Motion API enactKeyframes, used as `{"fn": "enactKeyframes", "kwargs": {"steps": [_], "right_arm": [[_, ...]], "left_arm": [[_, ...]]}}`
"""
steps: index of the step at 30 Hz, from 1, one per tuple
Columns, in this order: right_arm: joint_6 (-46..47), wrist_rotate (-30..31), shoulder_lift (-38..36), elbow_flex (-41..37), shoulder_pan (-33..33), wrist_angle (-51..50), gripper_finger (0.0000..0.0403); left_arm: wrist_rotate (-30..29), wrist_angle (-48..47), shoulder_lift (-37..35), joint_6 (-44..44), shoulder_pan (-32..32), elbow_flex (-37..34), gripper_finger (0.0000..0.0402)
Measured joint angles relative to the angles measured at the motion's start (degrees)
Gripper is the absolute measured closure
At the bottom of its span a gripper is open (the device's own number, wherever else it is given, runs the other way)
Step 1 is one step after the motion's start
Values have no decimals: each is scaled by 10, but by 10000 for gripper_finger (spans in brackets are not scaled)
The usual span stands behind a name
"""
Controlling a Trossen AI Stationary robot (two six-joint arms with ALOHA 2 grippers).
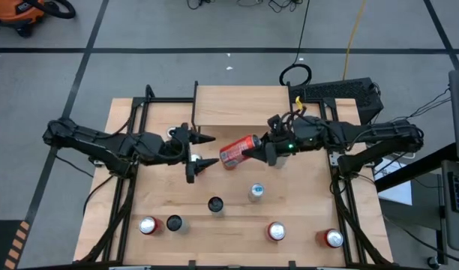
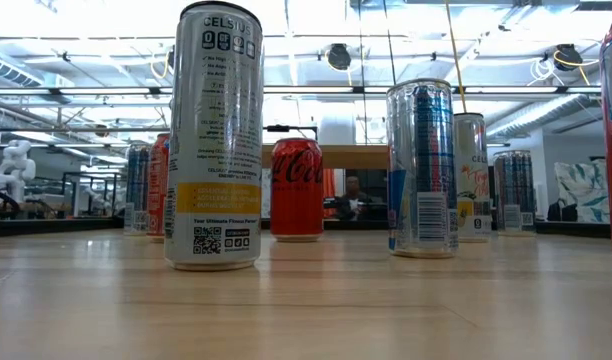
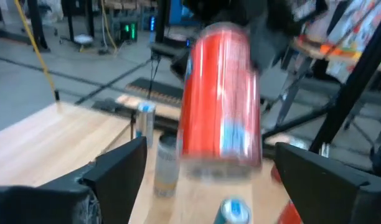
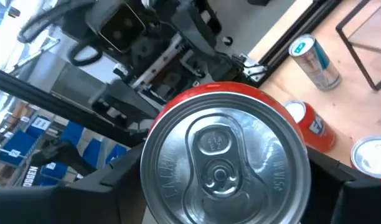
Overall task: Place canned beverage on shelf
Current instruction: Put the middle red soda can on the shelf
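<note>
Left gripper (image 1: pixel 205 152) stood spread and empty, just left of the red can (image 1: pixel 238 151). Right gripper (image 1: pixel 258 151) was clamped on that can's end, holding it tilted above the table, shelf (image 1: pixel 241 105) just beyond. Risk: end-only grip could let it slip or swing.

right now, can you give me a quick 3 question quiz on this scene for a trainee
1. True or false: the left gripper is clamped on the red can.
2. Which gripper holds the red can? A) left B) right C) neither
3. Fill in: in the high view the red can is held above the table, lying ____ rather than upright.

Key:
1. False. Its fingers stand open beside the can.
2. B. The right gripper grips it at one end.
3. Tilted on its side. The shelf top has no can on it yet.
</note>
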Motion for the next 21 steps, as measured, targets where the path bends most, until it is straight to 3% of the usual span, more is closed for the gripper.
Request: {"fn": "enactKeyframes", "kwargs": {"steps": [14,21], "right_arm": [[4,2,25,0,1,44,128],[0,2,33,0,1,65,128]], "left_arm": [[24,35,66,29,1,-1,47],[4,54,75,29,0,-1,47]]}}
